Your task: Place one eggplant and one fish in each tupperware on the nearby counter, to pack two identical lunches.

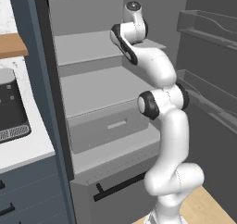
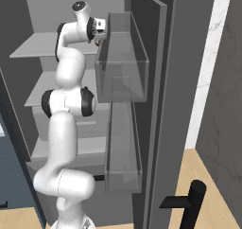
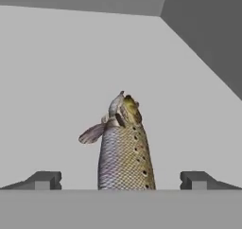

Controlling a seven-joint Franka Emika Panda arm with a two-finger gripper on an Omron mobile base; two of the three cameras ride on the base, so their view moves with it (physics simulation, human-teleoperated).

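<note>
In my hand view the fish [image 3: 125,147] is cut off at the bottom edge, so I cannot see its lower end or whether my fingertips [image 3: 45,180] touch it. It stands at lower centre on a pale grey shelf [image 3: 56,81], mottled tan and grey with dark spots and a small fin at its left. My pincer [image 3: 120,180] is spread wide, one tip on each side of the fish.
</note>
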